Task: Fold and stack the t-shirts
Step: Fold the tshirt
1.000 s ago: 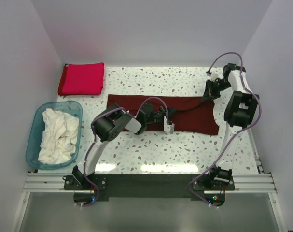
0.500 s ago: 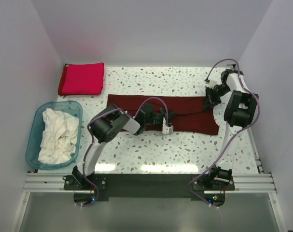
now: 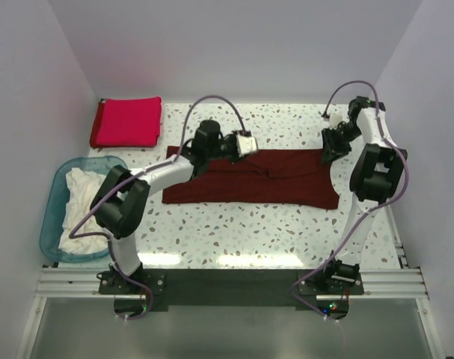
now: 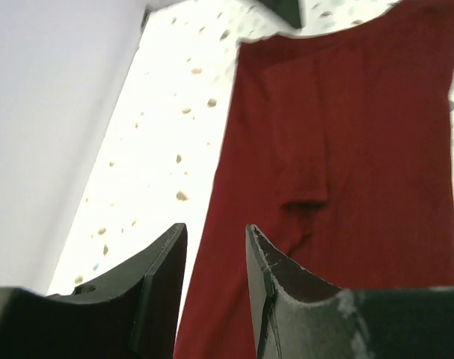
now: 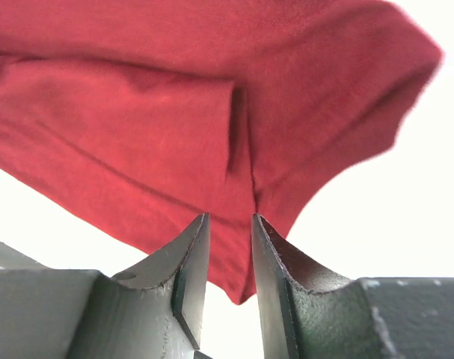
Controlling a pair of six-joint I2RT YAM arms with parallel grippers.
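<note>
text: none readable, honestly | labels/brands: nothing legible on the maroon t-shirt, crimson t-shirt or blue tub | numbers/signs: nope, zero there either

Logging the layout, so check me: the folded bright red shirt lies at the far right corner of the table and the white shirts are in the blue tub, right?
Wrong corner. The top external view shows the folded bright red shirt at the far left corner of the table; the white shirts are in the blue tub.

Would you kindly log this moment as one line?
maroon shirt: partly folded | left gripper: open over its edge | right gripper: open at its corner | red shirt: folded
</note>
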